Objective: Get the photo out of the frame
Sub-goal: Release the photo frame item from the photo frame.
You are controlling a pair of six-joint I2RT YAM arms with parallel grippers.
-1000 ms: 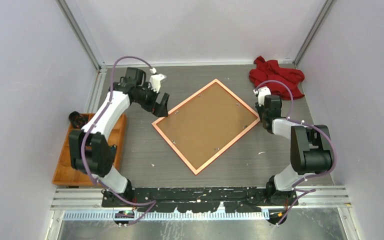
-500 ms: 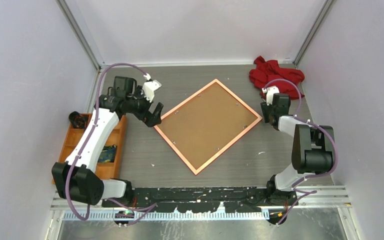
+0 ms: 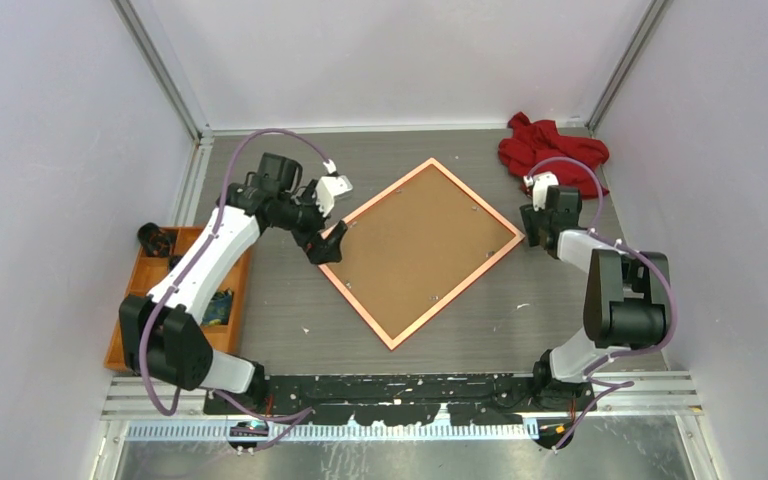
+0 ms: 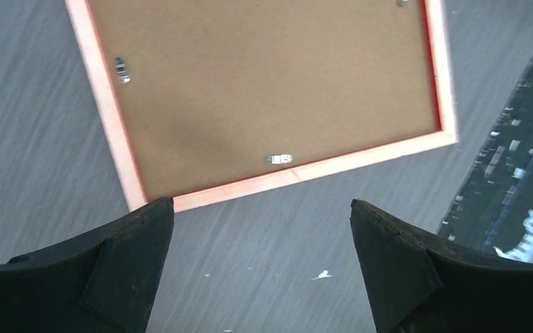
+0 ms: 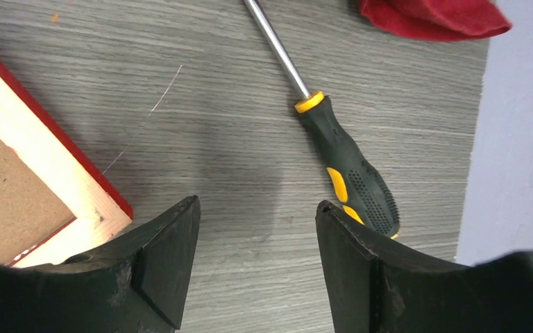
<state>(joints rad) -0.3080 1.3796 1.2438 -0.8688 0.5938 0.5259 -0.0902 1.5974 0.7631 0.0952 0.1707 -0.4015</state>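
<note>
The frame (image 3: pixel 357 306) lies face down in the middle of the table, its orange-pink back rim around the brown backing board (image 3: pixel 420 250). The photo is hidden under that board. Small metal clips (image 4: pixel 278 159) hold the board at the rim (image 4: pixel 333 161). My left gripper (image 3: pixel 332 243) hovers open just off the frame's left corner, one of its fingertips (image 4: pixel 154 215) overlapping that corner in the left wrist view; the gripper (image 4: pixel 260 202) holds nothing. My right gripper (image 3: pixel 532 232) stands open and empty (image 5: pixel 257 201) beside the frame's right corner (image 5: pixel 55 180).
A screwdriver (image 5: pixel 350 173) with a black and yellow handle lies on the table just right of my right fingers. A red cloth (image 3: pixel 550 150) is bunched at the back right. An orange wooden tray (image 3: pixel 122 342) sits against the left wall.
My left gripper swung out to the left, then came back right to the frame's left corner. My right gripper drew slightly away from the right corner and is now opening wider.
</note>
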